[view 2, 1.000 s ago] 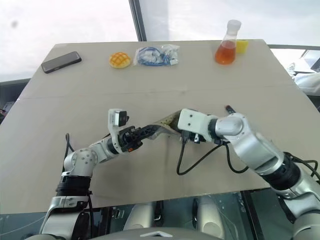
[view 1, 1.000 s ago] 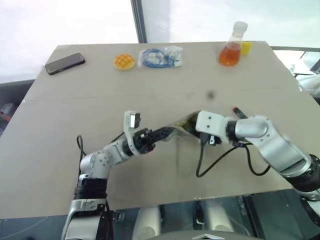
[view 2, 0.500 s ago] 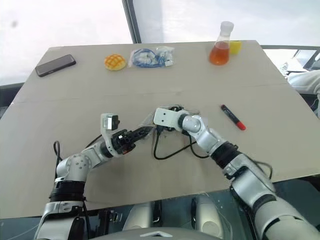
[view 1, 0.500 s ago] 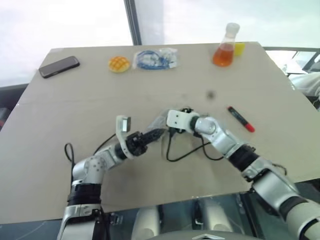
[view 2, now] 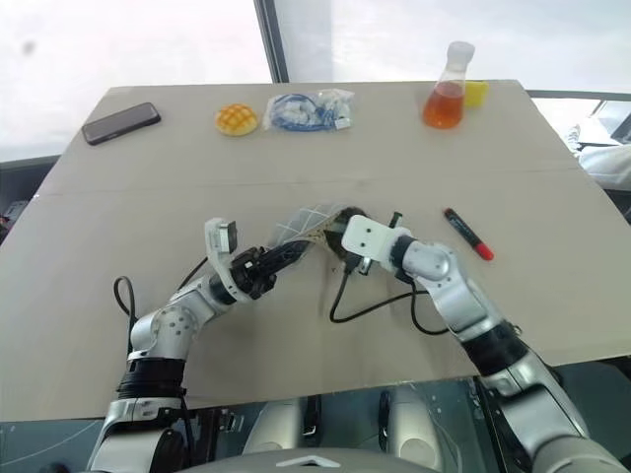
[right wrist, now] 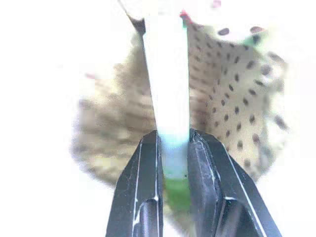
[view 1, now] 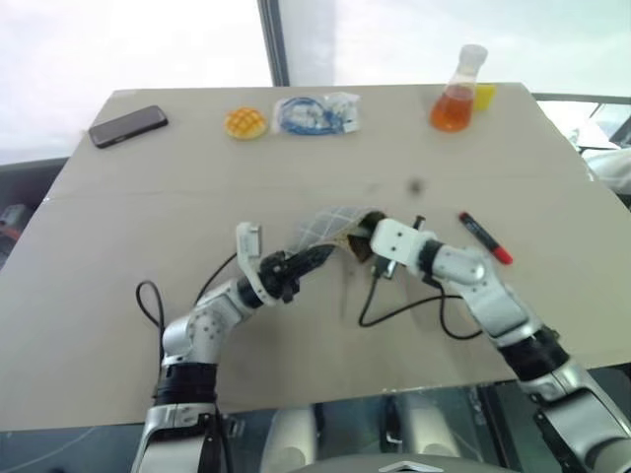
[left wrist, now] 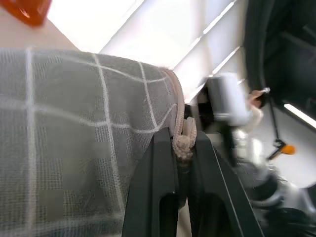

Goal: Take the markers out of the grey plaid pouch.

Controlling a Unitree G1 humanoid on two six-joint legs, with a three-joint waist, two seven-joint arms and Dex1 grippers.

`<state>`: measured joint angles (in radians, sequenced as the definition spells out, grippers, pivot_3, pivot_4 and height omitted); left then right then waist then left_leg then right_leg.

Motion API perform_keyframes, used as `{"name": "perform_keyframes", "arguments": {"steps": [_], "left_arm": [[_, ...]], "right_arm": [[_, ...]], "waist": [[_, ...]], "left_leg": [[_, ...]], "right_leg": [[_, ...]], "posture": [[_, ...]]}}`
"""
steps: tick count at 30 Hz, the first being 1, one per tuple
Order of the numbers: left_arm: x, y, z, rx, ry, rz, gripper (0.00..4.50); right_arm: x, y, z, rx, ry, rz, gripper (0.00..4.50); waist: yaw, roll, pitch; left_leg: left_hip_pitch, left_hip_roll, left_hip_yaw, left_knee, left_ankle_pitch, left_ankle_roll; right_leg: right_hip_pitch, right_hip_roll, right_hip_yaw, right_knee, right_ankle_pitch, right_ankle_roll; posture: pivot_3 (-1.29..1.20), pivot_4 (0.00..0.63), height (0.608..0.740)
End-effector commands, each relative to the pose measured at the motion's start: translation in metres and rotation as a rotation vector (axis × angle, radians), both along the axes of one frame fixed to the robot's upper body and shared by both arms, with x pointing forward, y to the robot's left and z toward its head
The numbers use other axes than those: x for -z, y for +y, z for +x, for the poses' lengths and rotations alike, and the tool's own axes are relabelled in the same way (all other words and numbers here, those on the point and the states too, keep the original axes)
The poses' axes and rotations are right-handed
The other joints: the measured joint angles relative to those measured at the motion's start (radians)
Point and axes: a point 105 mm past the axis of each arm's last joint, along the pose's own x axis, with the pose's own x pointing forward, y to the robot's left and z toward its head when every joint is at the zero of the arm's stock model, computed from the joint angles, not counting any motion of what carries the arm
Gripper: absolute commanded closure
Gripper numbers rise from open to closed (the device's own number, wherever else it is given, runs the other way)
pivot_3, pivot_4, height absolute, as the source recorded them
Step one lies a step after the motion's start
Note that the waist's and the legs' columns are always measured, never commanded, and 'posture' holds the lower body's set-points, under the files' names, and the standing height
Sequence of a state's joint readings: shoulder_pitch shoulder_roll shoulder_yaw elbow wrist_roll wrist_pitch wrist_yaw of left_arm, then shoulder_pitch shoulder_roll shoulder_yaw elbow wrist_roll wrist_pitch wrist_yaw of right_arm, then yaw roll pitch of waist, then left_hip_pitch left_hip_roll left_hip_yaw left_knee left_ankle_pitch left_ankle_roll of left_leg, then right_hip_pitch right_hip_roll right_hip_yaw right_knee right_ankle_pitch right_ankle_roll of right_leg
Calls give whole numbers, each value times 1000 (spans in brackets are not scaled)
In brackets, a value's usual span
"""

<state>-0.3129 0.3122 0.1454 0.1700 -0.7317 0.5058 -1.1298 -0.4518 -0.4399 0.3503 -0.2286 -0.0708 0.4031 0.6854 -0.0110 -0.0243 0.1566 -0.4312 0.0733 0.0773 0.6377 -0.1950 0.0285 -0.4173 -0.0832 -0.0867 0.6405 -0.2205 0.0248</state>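
The grey plaid pouch (view 1: 327,229) is lifted off the table (view 1: 148,246) near its middle, its mouth turned toward my right arm. My left gripper (left wrist: 181,148) is clamped on the pouch's edge at the zipper seam, both fingers (left wrist: 159,173) pressed tight against the fabric. My right gripper (right wrist: 173,148) sits at the pouch's open mouth, its jaws narrow and closed on a pale marker with a green end (right wrist: 170,98); that marker runs from between my fingers into the spotted yellowish lining (right wrist: 232,84). A second marker, dark with red ends (view 1: 484,236), lies flat on the table just to the right of my right arm, apart from the pouch.

Along the far edge of the table, well apart from the pouch, stand:
- a black phone (view 1: 128,125)
- a yellow bun-shaped item (view 1: 245,122)
- a clear bag of blue cable (view 1: 315,112)
- a flask of orange liquid (view 1: 457,91)
- a small yellow object (view 1: 484,95) just behind the flask
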Motion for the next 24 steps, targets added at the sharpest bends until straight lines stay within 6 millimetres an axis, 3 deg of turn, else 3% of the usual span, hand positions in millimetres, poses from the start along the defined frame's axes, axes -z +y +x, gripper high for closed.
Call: {"name": "perform_keyframes", "arguments": {"steps": [1, 7, 12, 14, 18, 20, 21, 24], "left_arm": [[2, -2, 5, -26, -119, 116, 4500], [-2, -8, 10, -47, -214, 174, 4500], [-5, -9, 18, -100, -260, 216, 4500], [-9, -9, 22, -122, -258, 215, 4500], [-16, -4, 32, -204, -278, 251, 4500], [-17, 1, 36, -246, -290, 282, 4500], [-18, 5, 38, -271, -293, 290, 4500], [-30, 16, 40, -354, -312, 274, 4500]], "right_arm": [[-23, -10, -17, 16, 104, 92, 4053], [-39, -21, -24, 85, 179, 211, 4053], [-63, -23, -39, 9, 185, 346, 4053], [-78, -23, -44, -37, 173, 450, 4053], [-132, -32, -43, -70, 107, 761, 4053], [-151, -48, -36, -14, 82, 856, 4053], [-150, -60, -28, 59, 91, 853, 4053], [-111, -127, -5, 441, 112, 583, 4053]], "waist": [[1, 0, 0], [8, 1, 1], [12, 1, 1], [13, 1, 1], [11, 1, 2], [11, 2, 2], [15, 2, 2], [27, 1, 2]], "left_leg": [[0, 0, 0, 0, 0, 0], [-2, 0, -2, 0, 0, 0], [-3, 0, -2, -2, 0, 0], [-3, 0, -3, -2, 0, 0], [-3, 0, -3, -2, 0, 0], [-3, 0, -3, -2, 0, 0], [-3, 0, -3, -2, 0, 0], [-3, -1, -2, -2, 0, 0]], "right_leg": [[0, 0, 0, -1, 0, 0], [0, -1, -3, -3, 0, 0], [0, -1, -4, -4, 0, 0], [0, -1, -4, -4, 0, 1], [0, 0, -4, -4, 0, 1], [0, 0, -4, -4, 0, 2], [0, 0, -4, -4, 0, 2], [1, -1, -4, -4, 2, -1]], "posture": [[0, 150, 740], [0, 150, 740], [0, 150, 740], [0, 150, 740], [0, 150, 740], [0, 150, 740], [0, 150, 740], [0, 150, 740]]}}
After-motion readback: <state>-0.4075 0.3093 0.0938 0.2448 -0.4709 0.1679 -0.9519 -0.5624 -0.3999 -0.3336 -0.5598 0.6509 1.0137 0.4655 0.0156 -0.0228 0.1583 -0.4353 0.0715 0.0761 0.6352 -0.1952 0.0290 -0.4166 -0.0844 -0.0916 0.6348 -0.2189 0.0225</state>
